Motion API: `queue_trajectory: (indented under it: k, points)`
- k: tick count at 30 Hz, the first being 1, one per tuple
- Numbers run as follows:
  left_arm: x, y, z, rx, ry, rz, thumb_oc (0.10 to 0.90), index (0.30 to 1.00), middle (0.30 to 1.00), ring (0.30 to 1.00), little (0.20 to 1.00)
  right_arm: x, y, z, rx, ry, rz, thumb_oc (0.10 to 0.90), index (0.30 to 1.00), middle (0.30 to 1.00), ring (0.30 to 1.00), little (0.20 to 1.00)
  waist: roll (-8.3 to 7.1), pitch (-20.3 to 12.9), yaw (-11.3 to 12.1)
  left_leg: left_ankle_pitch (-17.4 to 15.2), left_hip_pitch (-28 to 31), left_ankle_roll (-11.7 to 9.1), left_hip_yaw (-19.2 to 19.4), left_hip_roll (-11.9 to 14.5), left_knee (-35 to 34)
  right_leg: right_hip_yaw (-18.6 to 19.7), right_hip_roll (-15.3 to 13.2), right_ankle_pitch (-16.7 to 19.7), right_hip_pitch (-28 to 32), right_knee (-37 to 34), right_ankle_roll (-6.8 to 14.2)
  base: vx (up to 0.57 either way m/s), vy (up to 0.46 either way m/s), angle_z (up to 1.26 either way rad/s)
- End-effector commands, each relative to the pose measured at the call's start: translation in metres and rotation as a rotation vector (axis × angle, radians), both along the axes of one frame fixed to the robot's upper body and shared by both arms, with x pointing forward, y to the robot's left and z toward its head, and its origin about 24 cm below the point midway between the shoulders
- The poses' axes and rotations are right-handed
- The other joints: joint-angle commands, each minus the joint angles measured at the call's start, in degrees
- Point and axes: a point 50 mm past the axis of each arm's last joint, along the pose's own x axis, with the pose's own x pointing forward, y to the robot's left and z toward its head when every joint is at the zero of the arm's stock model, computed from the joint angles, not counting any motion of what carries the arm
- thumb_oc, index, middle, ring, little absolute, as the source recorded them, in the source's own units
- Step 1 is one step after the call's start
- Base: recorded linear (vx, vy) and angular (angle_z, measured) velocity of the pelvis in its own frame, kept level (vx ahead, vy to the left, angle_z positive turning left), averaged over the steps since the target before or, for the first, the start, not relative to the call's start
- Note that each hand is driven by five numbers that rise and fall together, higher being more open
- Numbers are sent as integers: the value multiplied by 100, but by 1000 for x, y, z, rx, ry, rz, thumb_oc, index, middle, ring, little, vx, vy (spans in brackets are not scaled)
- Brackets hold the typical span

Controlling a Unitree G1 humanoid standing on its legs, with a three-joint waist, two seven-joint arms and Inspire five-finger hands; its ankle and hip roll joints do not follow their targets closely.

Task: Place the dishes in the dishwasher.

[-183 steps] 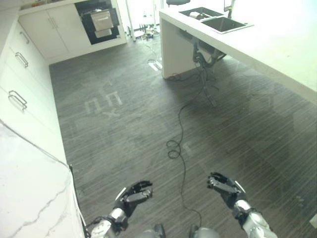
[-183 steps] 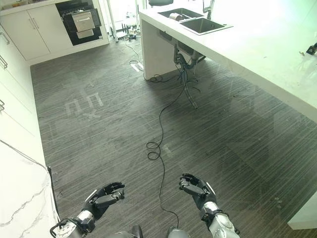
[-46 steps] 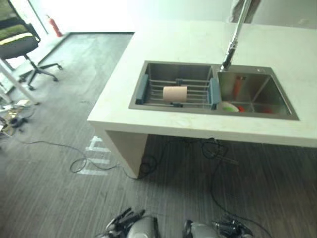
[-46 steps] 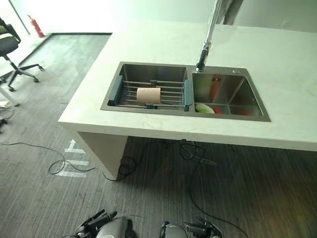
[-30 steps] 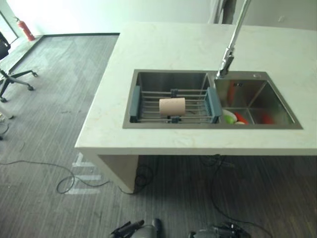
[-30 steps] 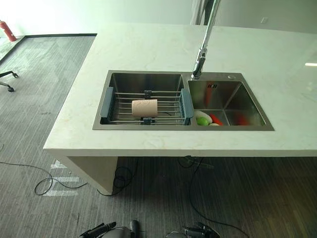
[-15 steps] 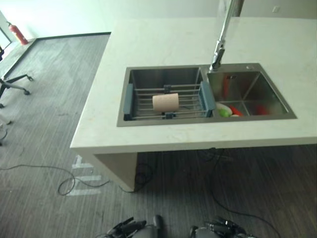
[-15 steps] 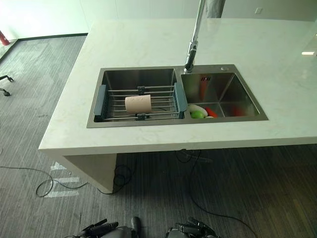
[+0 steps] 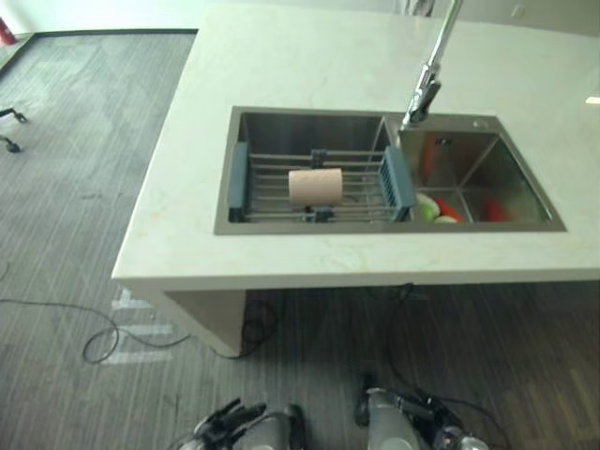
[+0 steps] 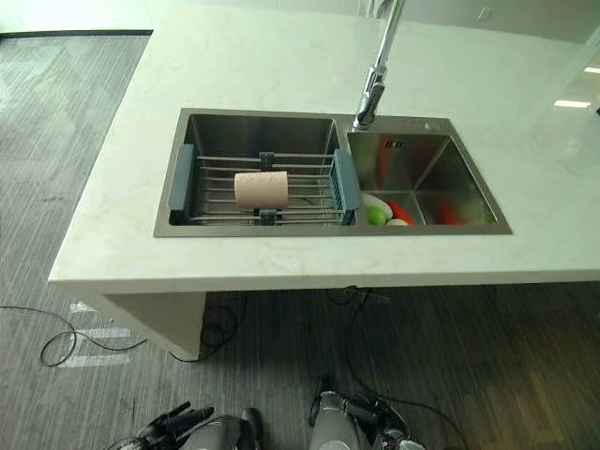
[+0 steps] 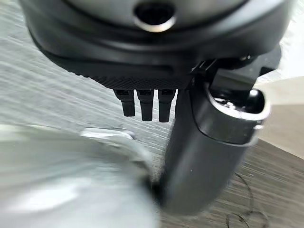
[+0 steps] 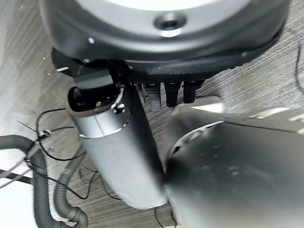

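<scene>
Since six seconds back we have turned from open floor to face the sink.
Dishes lie in its right basin by the near wall; a cup rests on the rack, long axis along the worktop edge. Both hands hang low, well short, fingers relaxed, empty: left hand, right hand nearer the dishes.
</scene>
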Motion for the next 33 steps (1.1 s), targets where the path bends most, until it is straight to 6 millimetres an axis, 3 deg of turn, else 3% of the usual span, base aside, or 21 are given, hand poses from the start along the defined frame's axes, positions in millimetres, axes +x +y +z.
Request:
queue_trajectory:
  k: [1,7,10,14,16,19,21,27,30,31,33]
  points:
    - [20,-11,4,-22,-84,-68,800,900,900,900,900,25,-35,21,-128,-99,-12,800,900,900,900,900,40,-24,104,652,22,-693,-218,695,-139,17,-140,-354,487,-380,223,5,-101,8]
    - [16,-19,1,-34,-61,-87,800,900,900,900,900,25,-47,25,-145,-100,-69,800,900,900,900,900,213,-129,187,388,-393,-669,-573,693,-139,-106,-108,-388,387,-380,290,16,87,2]
    - [17,-19,1,-35,-32,-82,800,900,900,900,900,20,-47,23,-130,-97,-80,800,900,900,900,900,291,-249,140,287,-390,-761,-513,802,-139,-269,-172,-399,382,-380,322,1,81,8]
    - [8,-13,-1,-24,0,-32,800,900,900,900,900,14,-36,16,-111,-66,-57,800,900,900,900,900,312,-320,132,182,-291,-734,-572,716,-139,-226,-266,-369,436,-380,387,61,74,27]
    - [8,-7,0,83,-8,-133,800,900,900,900,900,8,-34,13,-107,-41,-73,800,900,900,900,900,325,-327,152,142,-253,-707,-560,693,-139,-219,-292,-376,477,-380,403,43,34,0]
    - [7,2,2,143,-23,-105,800,900,900,900,900,4,-37,12,-110,-31,-80,800,900,900,900,900,351,-323,157,105,-225,-674,-555,667,-139,-194,-296,-398,515,-380,414,36,38,3]
    - [2,24,8,195,-56,31,800,900,900,900,900,-1,-46,14,-123,-30,-99,800,900,900,900,900,392,-335,160,54,-237,-641,-584,600,-139,-120,-283,-448,502,-380,418,20,55,-9]
    - [-10,65,21,286,-130,305,800,900,900,900,900,-8,-61,17,-136,-37,-159,800,900,900,900,900,460,-357,237,37,-306,-639,-605,553,-139,-150,-319,-516,481,-380,429,-6,12,-5]
    - [-19,103,39,507,-126,365,800,900,900,900,900,-10,-70,20,-145,-30,-162,800,900,900,900,900,519,-384,264,46,-346,-651,-618,543,-139,-147,-324,-558,457,-380,432,0,0,0]
    - [-23,133,59,620,-176,425,800,900,900,900,900,-13,-75,22,-145,-28,-170,800,900,900,900,900,552,-396,284,42,-345,-652,-621,544,-139,-138,-317,-581,458,-380,435,0,0,0]
    - [-22,172,92,746,-267,456,800,900,900,900,900,-19,-81,23,-141,-27,-187,800,900,900,900,900,599,-422,311,44,-361,-646,-633,534,-139,-120,-300,-591,444,-380,446,0,0,0]
